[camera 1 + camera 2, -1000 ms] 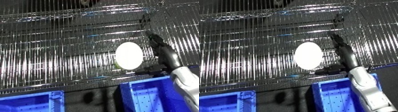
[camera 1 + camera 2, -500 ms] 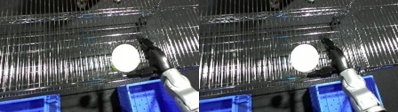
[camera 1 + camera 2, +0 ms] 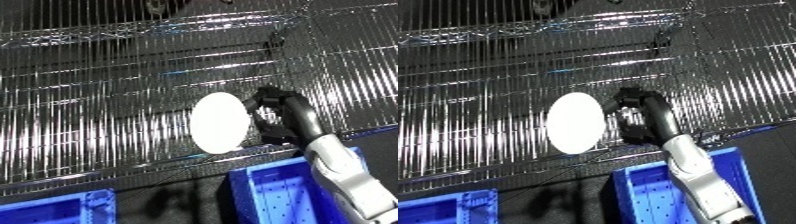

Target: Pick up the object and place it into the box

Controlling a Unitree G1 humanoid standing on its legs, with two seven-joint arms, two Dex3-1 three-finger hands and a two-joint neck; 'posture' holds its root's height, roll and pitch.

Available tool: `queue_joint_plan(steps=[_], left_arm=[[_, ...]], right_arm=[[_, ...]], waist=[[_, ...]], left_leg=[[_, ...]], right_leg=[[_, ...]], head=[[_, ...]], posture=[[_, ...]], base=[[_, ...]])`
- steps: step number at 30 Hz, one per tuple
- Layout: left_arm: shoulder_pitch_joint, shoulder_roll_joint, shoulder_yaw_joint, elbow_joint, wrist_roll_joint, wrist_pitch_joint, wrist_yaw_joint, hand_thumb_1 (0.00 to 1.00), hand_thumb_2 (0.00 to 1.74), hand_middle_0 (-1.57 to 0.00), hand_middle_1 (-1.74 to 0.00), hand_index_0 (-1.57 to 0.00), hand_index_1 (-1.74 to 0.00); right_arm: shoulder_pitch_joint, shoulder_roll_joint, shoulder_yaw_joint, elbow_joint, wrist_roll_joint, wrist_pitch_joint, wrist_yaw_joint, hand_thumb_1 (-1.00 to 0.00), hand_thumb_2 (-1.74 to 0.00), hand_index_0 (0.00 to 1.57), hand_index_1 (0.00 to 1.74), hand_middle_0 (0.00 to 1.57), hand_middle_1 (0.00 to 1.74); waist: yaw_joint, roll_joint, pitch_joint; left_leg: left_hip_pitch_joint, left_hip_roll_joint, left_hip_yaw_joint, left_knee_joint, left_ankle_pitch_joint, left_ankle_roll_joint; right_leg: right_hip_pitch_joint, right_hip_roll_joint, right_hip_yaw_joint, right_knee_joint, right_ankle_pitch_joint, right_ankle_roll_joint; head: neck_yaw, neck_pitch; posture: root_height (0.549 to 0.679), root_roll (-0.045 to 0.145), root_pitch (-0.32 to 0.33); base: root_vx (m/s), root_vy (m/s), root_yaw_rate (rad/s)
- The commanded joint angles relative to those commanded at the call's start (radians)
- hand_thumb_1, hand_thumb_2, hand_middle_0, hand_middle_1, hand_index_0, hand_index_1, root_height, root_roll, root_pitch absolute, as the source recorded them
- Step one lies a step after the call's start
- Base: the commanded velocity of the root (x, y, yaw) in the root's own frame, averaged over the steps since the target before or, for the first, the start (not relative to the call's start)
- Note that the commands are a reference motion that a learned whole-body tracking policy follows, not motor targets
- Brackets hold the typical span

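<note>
Right hand (image 3: pixel 286 116): fingers curled beside edge of white oval object (image 3: pixel 219 123).
Object: in the air above wire shelf (image 3: pixel 98 115).
Blue bin (image 3: pixel 275 192): below shelf.

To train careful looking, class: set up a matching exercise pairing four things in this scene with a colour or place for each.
Things:
1. disc
2. right hand
3. bin
4. shelf

Descriptions:
A. blue, below the shelf's front edge
B. white, oval, in the air above the wires
C. shiny metal wire
D. black, fingers curled beside the disc's right edge

Pairs: 1-B, 2-D, 3-A, 4-C
</note>
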Motion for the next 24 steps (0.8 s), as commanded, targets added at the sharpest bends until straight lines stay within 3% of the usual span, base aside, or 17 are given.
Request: queue_joint_plan(steps=[12,24], left_arm=[[0.000,-0.012,-0.002,0.009,-0.004,-0.008,-0.001,0.00,0.00,0.00,0.00,0.00,0.00],[0.006,-0.017,0.013,0.011,-0.006,-0.016,0.004,0.00,0.00,0.00,0.00,0.00,0.00]], right_arm=[[0.013,0.005,-0.002,0.001,-0.012,-0.019,-0.011,-1.00,-1.74,1.57,1.74,1.57,1.74],[0.030,-0.029,-0.010,-0.063,-0.068,-0.057,-0.064,-1.00,-1.74,1.57,1.74,1.57,1.74]], waist=[[-0.008,-0.002,0.000],[-0.021,-0.013,0.000]], left_leg=[[0.028,0.007,0.003,-0.033,0.017,-0.0028],[0.057,0.019,0.008,-0.071,0.031,-0.0074]], right_leg=[[0.025,0.0061,-0.002,-0.027,0.005,-0.0083],[0.051,0.0130,0.000,-0.063,0.016,-0.0076]], head=[[0.000,0.017],[-0.030,0.039]], posture=[[0.618,0.076,0.094],[0.623,0.076,0.091]], base=[[-0.035,-0.003,-0.013],[-0.041,0.005,-0.026]])
